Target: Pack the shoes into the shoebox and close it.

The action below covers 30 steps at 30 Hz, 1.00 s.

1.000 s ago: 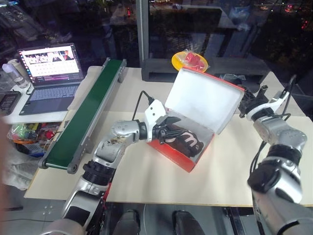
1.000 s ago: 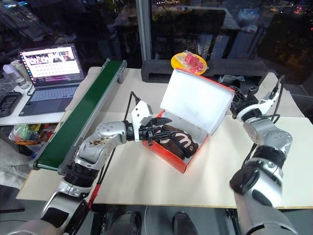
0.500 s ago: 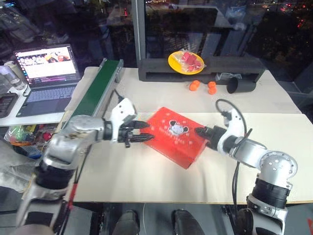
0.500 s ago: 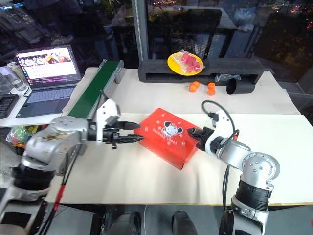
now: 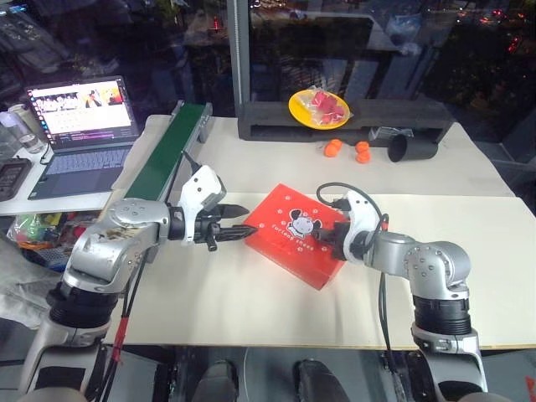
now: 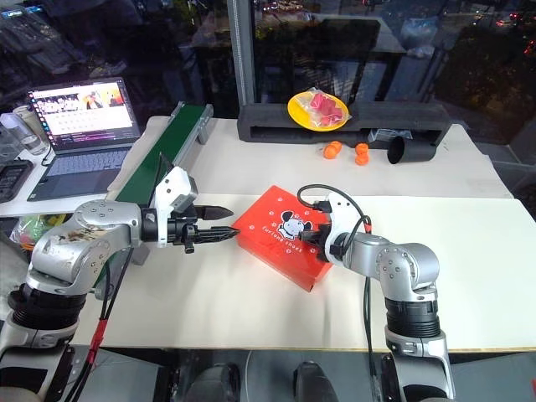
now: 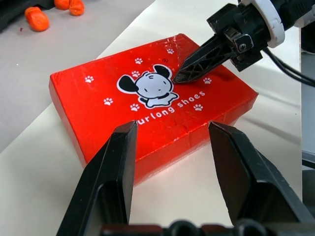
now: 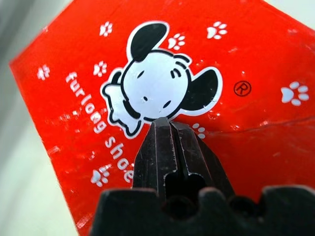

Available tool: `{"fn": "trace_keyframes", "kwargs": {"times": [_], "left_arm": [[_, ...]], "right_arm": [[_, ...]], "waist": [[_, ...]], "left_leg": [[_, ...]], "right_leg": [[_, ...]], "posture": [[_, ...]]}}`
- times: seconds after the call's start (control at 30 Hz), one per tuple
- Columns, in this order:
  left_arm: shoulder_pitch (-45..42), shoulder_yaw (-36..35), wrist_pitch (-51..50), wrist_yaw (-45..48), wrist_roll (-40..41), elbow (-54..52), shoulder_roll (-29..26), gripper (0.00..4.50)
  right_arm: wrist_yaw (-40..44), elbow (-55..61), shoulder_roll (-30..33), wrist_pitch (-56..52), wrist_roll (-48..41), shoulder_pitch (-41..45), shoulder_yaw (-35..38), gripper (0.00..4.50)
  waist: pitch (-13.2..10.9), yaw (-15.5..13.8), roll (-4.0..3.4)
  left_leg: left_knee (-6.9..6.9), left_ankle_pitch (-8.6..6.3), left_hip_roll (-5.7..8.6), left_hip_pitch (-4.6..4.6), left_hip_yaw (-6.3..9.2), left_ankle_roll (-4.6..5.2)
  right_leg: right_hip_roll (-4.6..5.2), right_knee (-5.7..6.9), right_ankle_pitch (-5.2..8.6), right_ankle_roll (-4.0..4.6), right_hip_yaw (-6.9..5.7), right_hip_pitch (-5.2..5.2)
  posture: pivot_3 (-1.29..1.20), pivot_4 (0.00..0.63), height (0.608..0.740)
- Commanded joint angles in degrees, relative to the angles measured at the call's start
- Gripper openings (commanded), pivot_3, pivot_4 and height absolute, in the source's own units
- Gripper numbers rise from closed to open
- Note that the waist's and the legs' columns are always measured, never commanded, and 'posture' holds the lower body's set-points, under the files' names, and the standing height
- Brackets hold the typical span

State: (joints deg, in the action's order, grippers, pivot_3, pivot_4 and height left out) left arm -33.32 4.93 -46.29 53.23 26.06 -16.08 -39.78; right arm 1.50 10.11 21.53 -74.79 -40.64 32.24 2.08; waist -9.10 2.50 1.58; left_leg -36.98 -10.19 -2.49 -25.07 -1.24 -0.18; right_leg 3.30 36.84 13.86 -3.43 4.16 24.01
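The red shoebox (image 5: 289,247) lies closed on the table, its lid printed with a white cartoon animal. The shoes are hidden inside it. My right gripper (image 5: 328,244) is shut, and its tips rest on the lid beside the animal, as the right wrist view (image 8: 167,124) also shows. My left gripper (image 5: 238,231) stands open at the box's left end, pointing at it with nothing between its fingers (image 7: 120,157). In the left wrist view the shoebox (image 7: 98,103) sits just beyond those fingers, with the right gripper (image 7: 180,76) pressing on top.
A green conveyor belt (image 5: 163,159) runs along the table's left, with a laptop (image 5: 79,113) beyond it. At the back are a black stand (image 5: 268,127), a yellow plate (image 5: 319,107), a few orange fruits (image 5: 333,147) and a black cup on its side (image 5: 410,146).
The lid, open a second ago with a shoe showing inside, is now shut. My right gripper swung from behind the lid onto its top. My left gripper drew back from above the box to its left.
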Motion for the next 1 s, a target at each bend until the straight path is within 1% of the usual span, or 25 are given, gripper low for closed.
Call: {"fn": "trace_keyframes", "kwargs": {"times": [0.03, 0.1, 0.17, 0.23, 0.3, 0.33, 0.37, 0.43, 0.5, 0.53, 0.63, 0.7, 0.77, 1.0], "left_arm": [[-0.15, -0.96, 2.06, -1.40, -0.60, -1.22, 0.29, 2.45], [-0.35, -1.79, 2.65, -2.77, -0.77, -0.32, 1.05, 2.45], [-0.71, -3.59, 3.38, -5.35, -0.59, 1.11, 2.98, 2.45], [-0.81, -5.46, 4.23, -8.29, -0.65, 2.78, 5.22, 2.45], [-0.26, -6.63, 5.78, -11.53, -2.11, 4.84, 6.87, 2.45], [0.12, -7.02, 6.66, -13.16, -3.07, 5.66, 7.63, 2.45], [0.44, -8.02, 8.09, -15.78, -3.91, 6.64, 9.14, 2.45], [0.82, -9.17, 9.28, -20.46, -5.64, 8.41, 11.36, 2.45], [1.51, -9.51, 10.12, -22.16, -6.23, 8.49, 12.50, 2.45], [1.82, -9.68, 10.44, -22.83, -6.45, 8.31, 13.00, 2.45], [2.51, -10.94, 10.06, -26.03, -6.40, 8.11, 15.02, 2.45], [3.81, -12.38, 9.42, -28.82, -6.03, 7.44, 16.97, 2.45], [4.79, -12.84, 9.23, -30.08, -5.93, 6.86, 18.07, 2.45], [7.85, -12.93, 10.66, -36.81, -9.36, 7.70, 20.68, 2.45]], "right_arm": [[0.81, -1.14, 1.19, -1.89, 3.02, -1.02, -0.44, 0.01], [1.48, 1.60, 1.32, -1.99, 2.43, 0.31, 1.86, 0.01], [1.50, 4.58, -0.28, 0.41, -0.19, 3.27, 8.55, 0.01], [1.40, 6.39, -0.62, 2.71, -1.25, 5.34, 13.49, 0.01], [1.65, 7.85, 1.87, 6.38, 1.42, 5.38, 15.59, 0.01], [1.61, 8.15, 4.15, 9.08, 4.47, 4.40, 15.48, 0.01], [0.97, 7.94, 7.62, 12.58, 9.39, 2.35, 13.89, 0.01], [-0.14, 6.84, 14.21, 18.51, 18.53, -2.57, 8.74, 0.01], [0.37, 6.21, 18.51, 22.30, 24.14, -6.71, 4.14, 0.01], [0.97, 6.12, 19.53, 23.94, 25.83, -8.30, 2.86, 0.01], [1.40, 6.45, 18.40, 27.24, 27.81, -11.30, 3.64, 0.01], [0.09, 6.86, 19.93, 31.27, 33.15, -14.93, 1.90, 0.01], [-0.05, 6.56, 19.85, 33.50, 35.46, -16.82, 1.58, 0.01], [-1.83, 5.92, 15.91, 35.26, 39.65, -19.68, 4.55, 0.01]], "waist": [[0.12, -0.07, 0.19], [0.17, -0.13, 0.27], [0.16, -0.23, 0.28], [0.14, -0.30, 0.28], [0.11, -0.40, 0.26], [0.12, -0.42, 0.26], [0.12, -0.57, 0.26], [0.12, -1.40, 0.28], [0.12, -1.77, 0.29], [0.12, -1.72, 0.30], [0.12, -1.10, 0.29], [0.12, -0.94, 0.28], [0.12, -0.92, 0.28], [0.12, -1.52, 0.29]], "left_leg": [[0.00, 0.00, 0.00, 0.02, 0.00, 0.00], [-0.01, 0.00, 0.00, 0.02, 0.00, 0.00], [-0.02, 0.00, 0.02, -0.02, -0.01, 0.00], [-0.03, 0.00, 0.03, -0.18, -0.01, 0.00], [-0.02, 0.00, 0.03, -0.24, -0.01, 0.00], [-0.02, 0.00, 0.03, -0.24, -0.01, 0.00], [0.02, -0.01, 0.02, -0.26, 0.00, 0.00], [0.07, -0.01, 0.07, -0.28, 0.02, 0.00], [0.06, -0.01, 0.10, -0.31, -0.01, 0.00], [0.06, -0.01, 0.13, -0.31, -0.04, 0.00], [0.00, 0.00, 0.12, -0.24, -0.13, -0.01], [-0.02, 0.00, 0.12, -0.17, -0.14, -0.01], [-0.02, 0.00, 0.12, -0.16, -0.13, -0.01], [-0.04, 0.00, 0.14, -0.15, -0.12, -0.02]], "right_leg": [[0.00, 0.00, 0.00, 0.00, 0.00, -0.02], [0.01, 0.00, 0.00, 0.00, 0.00, -0.02], [0.04, -0.01, 0.00, 0.00, 0.00, 0.01], [0.05, 0.03, -0.01, 0.00, 0.01, 0.18], [0.04, 0.04, -0.01, 0.00, 0.00, 0.25], [0.05, 0.04, 0.00, 0.00, 0.00, 0.26], [0.04, -0.02, 0.00, -0.01, -0.03, 0.26], [0.09, -0.08, 0.02, -0.03, -0.07, 0.23], [0.13, -0.15, 0.02, -0.03, -0.07, 0.23], [0.17, -0.15, 0.02, -0.03, -0.05, 0.24], [0.15, -0.04, 0.00, -0.02, 0.09, 0.25], [0.13, 0.03, 0.00, -0.02, 0.15, 0.22], [0.13, 0.03, 0.01, -0.03, 0.14, 0.20], [0.14, 0.02, 0.00, -0.03, 0.13, 0.16]], "posture": [[0.00, 0.150, 0.719], [0.00, 0.150, 0.719], [0.00, 0.150, 0.719], [0.00, 0.150, 0.719], [0.00, 0.150, 0.719], [0.00, 0.150, 0.719], [0.00, 0.150, 0.719], [0.00, 0.150, 0.719], [0.00, 0.150, 0.719], [0.00, 0.150, 0.719], [0.00, 0.150, 0.719], [0.00, 0.150, 0.719], [0.00, 0.150, 0.719], [0.00, 0.150, 0.719]]}}
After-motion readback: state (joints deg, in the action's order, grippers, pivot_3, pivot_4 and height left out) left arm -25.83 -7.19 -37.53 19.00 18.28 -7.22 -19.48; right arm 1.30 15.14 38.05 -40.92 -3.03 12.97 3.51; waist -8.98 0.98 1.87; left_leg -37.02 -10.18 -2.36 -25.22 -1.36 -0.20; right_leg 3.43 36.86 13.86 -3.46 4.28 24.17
